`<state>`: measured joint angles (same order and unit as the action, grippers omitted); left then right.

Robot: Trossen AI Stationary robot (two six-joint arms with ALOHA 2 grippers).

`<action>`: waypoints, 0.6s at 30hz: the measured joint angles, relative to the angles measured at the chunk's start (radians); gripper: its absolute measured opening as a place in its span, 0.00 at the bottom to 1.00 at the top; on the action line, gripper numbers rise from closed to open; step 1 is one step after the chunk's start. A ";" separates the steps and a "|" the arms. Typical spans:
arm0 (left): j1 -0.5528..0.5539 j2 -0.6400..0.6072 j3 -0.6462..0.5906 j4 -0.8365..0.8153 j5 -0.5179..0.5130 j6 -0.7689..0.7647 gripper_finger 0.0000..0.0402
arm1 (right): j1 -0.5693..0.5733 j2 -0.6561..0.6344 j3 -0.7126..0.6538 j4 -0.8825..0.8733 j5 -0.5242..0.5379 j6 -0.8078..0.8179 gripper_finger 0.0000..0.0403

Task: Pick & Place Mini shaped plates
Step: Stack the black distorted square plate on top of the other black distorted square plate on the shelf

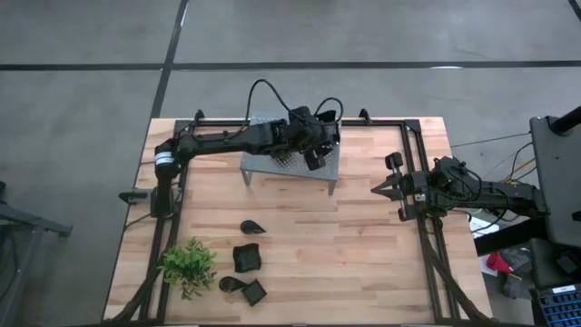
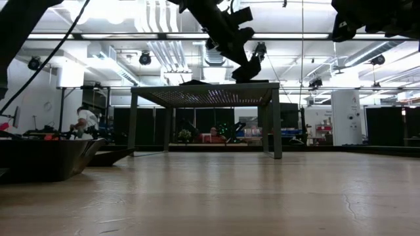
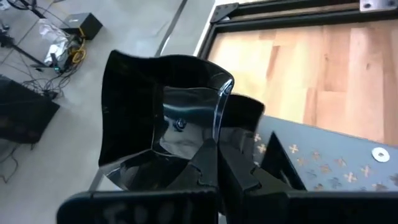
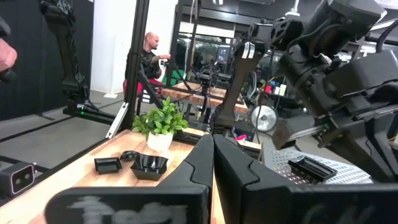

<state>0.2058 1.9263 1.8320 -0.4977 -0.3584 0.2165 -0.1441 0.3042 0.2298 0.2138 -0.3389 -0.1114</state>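
My left gripper [image 1: 313, 156] hangs over the grey perforated rack [image 1: 292, 168] at the table's far middle, shut on a glossy black square dish [image 3: 158, 118]. Another small black dish [image 4: 313, 168] lies on the rack's top. Several more black dishes rest on the near left of the table: a teardrop [image 1: 252, 227], a larger square [image 1: 246, 259], a second teardrop [image 1: 231, 284] and a small square [image 1: 255, 292]. At the table's right side my right gripper [image 1: 381, 188] waits, shut and holding nothing. My left gripper pinches one side wall of the square dish [image 3: 219, 127] between its two fingers, one finger inside the dish and one outside. The fingers slant down from the table's left. The dish is lifted clear, tilted, just above the rack's top.
A small green plant [image 1: 189, 265] stands at the near left beside the dishes. The black frame rails [image 1: 413, 163] run along the table's sides. Bare wood [image 1: 345, 245] lies between the rack and the near edge. People show in the room beyond.
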 joint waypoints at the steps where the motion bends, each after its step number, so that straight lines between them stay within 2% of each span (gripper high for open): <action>1: 0.000 0.000 0.000 0.004 -0.001 0.001 0.00 | 0.000 0.000 0.000 0.000 0.000 -0.001 0.02; 4: -0.002 0.000 -0.001 0.005 0.014 0.012 0.00 | 0.000 0.000 0.000 0.000 0.000 0.003 0.02; 7: -0.002 0.000 -0.002 0.007 0.072 0.019 0.00 | 0.000 0.000 0.000 0.000 0.000 -0.001 0.02; 12: -0.002 0.000 -0.002 0.009 0.024 0.025 0.01 | 0.000 0.000 0.000 0.000 0.000 0.003 0.02; 18: -0.002 0.000 -0.002 0.009 0.017 0.018 0.14 | 0.000 0.000 0.000 0.000 0.000 0.003 0.02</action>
<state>0.2039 1.9263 1.8305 -0.4889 -0.3416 0.2340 -0.1440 0.3042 0.2298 0.2138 -0.3389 -0.1086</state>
